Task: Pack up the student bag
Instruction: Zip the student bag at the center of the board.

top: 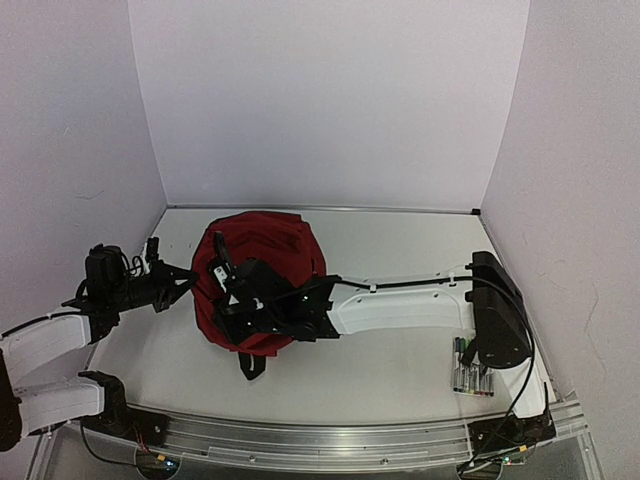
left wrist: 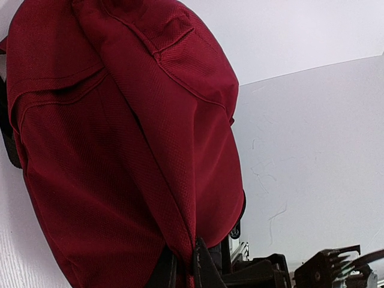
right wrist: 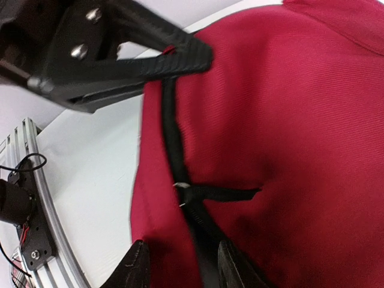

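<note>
The large dark-red fabric backpack [top: 268, 250], the student bag, sits in a slumped heap on the white table [top: 390, 385], a little left of the middle and well back from the aluminium rail [top: 350, 435] along the near edge. 1 black strap end pokes out from under its near side.

Both arms are on it. The left gripper [top: 190, 278] comes in from the left at the bag's left edge. From its own wrist camera the bag [left wrist: 120, 150] fills most of the view, and a fold of red cloth runs straight down into the left gripper [left wrist: 191, 267], whose 2 fingers are closed tight on that fold.

The right arm stretches across the table from the right, its gripper [top: 230, 292] over the near-left part of the bag. Close up, the right gripper [right wrist: 189, 267] has its 2 fingers [right wrist: 138, 267] standing apart, unclosed, over the red cloth [right wrist: 288, 120]. A black zip band [right wrist: 171, 132] runs down the fabric into the gap between them. Just ahead of the fingertips, a black zip pull [right wrist: 222, 193] hangs off that band on a small metal ring, not touched by either finger.

A small row of thin pens with coloured ends [top: 472, 372] lies on the table near the right arm's base, well apart from the bag.
</note>
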Robot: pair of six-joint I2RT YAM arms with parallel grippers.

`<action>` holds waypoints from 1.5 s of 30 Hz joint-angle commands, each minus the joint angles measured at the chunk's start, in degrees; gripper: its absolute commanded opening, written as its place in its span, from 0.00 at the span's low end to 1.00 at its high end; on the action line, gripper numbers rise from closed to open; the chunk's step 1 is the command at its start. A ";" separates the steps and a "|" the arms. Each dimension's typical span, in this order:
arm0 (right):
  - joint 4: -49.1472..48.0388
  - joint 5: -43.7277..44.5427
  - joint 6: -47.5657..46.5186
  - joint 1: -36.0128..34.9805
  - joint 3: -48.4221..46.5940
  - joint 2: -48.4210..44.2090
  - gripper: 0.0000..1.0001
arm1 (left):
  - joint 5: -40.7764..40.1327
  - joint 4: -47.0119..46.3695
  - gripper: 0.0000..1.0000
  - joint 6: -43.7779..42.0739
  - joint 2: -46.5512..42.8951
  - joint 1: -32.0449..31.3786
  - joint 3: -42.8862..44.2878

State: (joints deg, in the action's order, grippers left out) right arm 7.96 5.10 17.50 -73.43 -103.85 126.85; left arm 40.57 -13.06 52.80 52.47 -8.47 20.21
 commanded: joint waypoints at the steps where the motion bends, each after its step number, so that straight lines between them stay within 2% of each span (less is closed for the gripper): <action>1: 0.49 -0.26 0.81 -1.88 -0.04 -2.38 0.36 | 0.67 -7.69 0.00 0.05 0.15 -0.01 1.16; 4: 0.49 2.82 2.20 -1.72 0.67 -4.21 0.39 | 1.26 -7.95 0.00 -0.38 0.31 0.01 1.13; 6: 0.57 3.74 3.88 -0.71 1.36 -6.44 0.45 | 1.68 -8.03 0.00 -0.86 0.12 0.02 0.97; 12: 0.29 -2.33 9.88 3.08 2.49 -10.91 0.53 | 1.71 -8.16 0.00 -1.49 -0.08 0.04 0.20; 19: -2.27 -10.66 22.03 7.56 3.45 -10.31 0.53 | 2.46 -8.62 0.00 -2.05 -0.40 0.00 -0.30; 31: -20.40 -29.77 46.92 9.39 4.16 -0.90 0.49 | 6.59 -8.77 0.00 -6.09 -1.90 0.00 -1.07; 41: -22.13 -27.17 54.65 9.33 10.57 -1.48 0.50 | 6.54 -7.83 0.00 -8.05 -0.39 -0.01 -0.83; 45: -25.05 -28.15 56.52 9.31 10.36 0.24 0.50 | 6.88 -8.58 0.00 -8.18 0.35 -0.04 -0.98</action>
State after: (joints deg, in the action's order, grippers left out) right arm -11.39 -22.09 70.23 -64.00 -93.58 126.36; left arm 44.79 -16.51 46.31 52.76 -8.45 18.94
